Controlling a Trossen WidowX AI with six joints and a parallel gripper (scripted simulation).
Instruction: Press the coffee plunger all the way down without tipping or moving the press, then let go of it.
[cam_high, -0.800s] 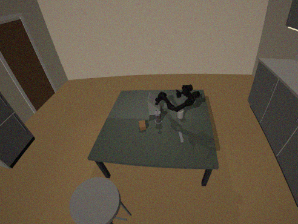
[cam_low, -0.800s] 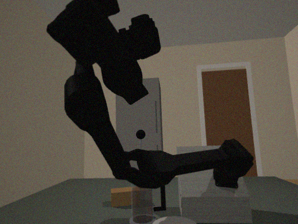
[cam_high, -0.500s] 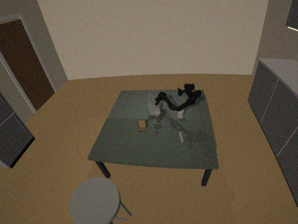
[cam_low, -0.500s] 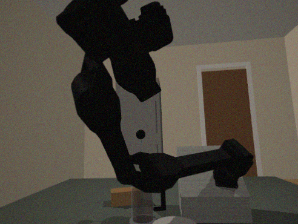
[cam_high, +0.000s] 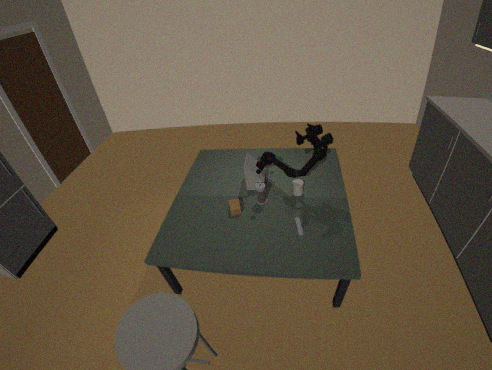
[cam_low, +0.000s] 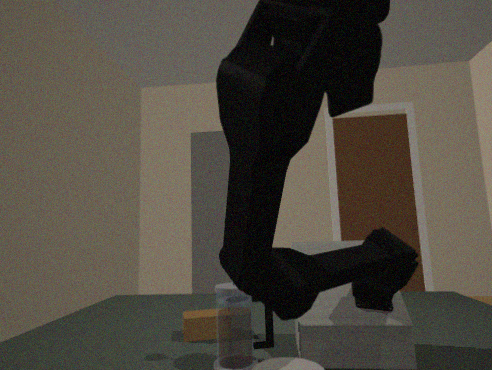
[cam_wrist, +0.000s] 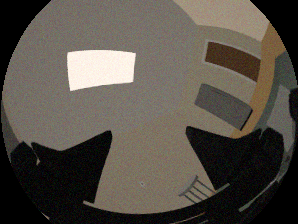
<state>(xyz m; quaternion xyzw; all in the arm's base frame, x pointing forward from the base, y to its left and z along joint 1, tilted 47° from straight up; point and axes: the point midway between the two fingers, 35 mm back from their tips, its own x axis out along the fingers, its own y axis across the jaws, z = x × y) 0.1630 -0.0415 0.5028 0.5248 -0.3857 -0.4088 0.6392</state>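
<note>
Arm (cam_high: 295, 167) is reaching right across the green table (cam_high: 210, 250) w/ gripper (cam_high: 261, 170) raised high, well away from the coffee press (cam_high: 260, 192), fingers spreading nearly fully open & gripping nothing. Press is standing upright near table centre, betw. an orange block (cam_high: 234, 207) on its left & a white cup (cam_high: 298, 187) on its right, w/ a grey box (cam_low: 357, 332) just behind it. In the wrist view the cam is pointing up at ceiling, so the press isn't showing there.
</note>
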